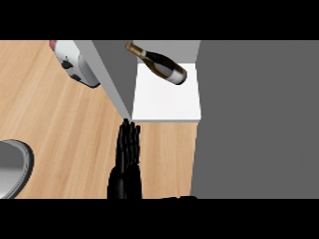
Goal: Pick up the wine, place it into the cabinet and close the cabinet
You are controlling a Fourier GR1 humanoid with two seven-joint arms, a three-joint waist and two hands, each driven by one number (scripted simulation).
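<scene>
We see the left hand (pixel 128 149) flat, fingers straight, holding nothing, w/ wine (pixel 159 64) ahead in cabinet (pixel 166 100)—glass, prob. heavy, slick, fragile; grip body.

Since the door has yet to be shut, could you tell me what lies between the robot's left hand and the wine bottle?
In the head view, the cabinet's left side wall and bare white shelf separate the left hand from the wine bottle.

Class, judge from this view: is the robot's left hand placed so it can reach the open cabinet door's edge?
Probably not: the left hand, fingers straight, points at the cabinet's left side wall front edge, with the door off to the right.
</scene>
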